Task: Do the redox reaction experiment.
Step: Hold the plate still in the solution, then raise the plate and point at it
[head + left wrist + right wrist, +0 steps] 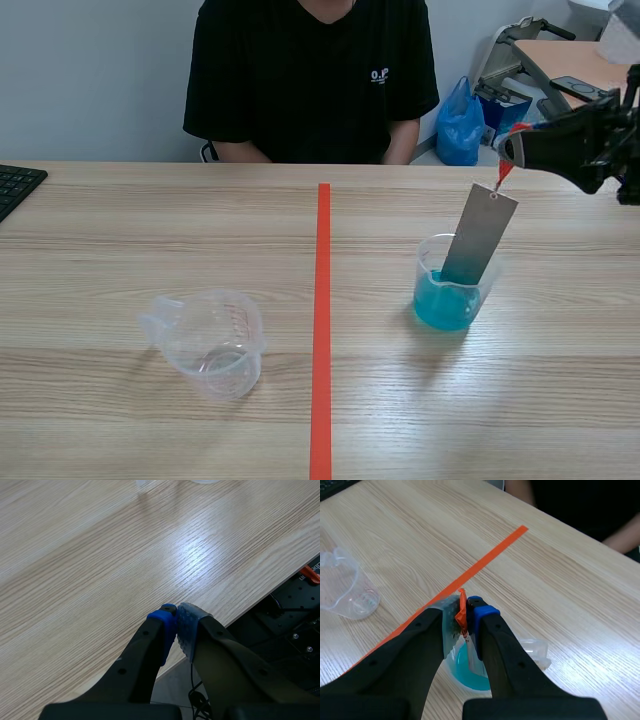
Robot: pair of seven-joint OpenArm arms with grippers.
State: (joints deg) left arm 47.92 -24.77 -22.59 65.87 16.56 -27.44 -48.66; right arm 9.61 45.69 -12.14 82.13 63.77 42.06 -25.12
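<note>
And here's the right pincer [505, 152], up high and clamped tight on a little orange-red tab [504, 173] tied through the top of the metal strip [480, 235]. Holding it by that tab looks deliberate: the fingers stay out of the liquid, and the strip dangles freely below them. It hangs at a slant straight beneath the pincer, its lower end down inside the beaker [447, 292] and into the blue solution [438, 308], its face leaning on the rim. That's the reaction step, I'd say, with the metal dipped so it can work on the blue liquid. Over on the other side, the left pincer [176, 625] is closed on nothing, pads pressed together, parked above the near edge of the surface [100, 570] and well out of the way. Far off to the side of the working pincer, an empty clear measuring cup [212, 342] sits untouched.
</note>
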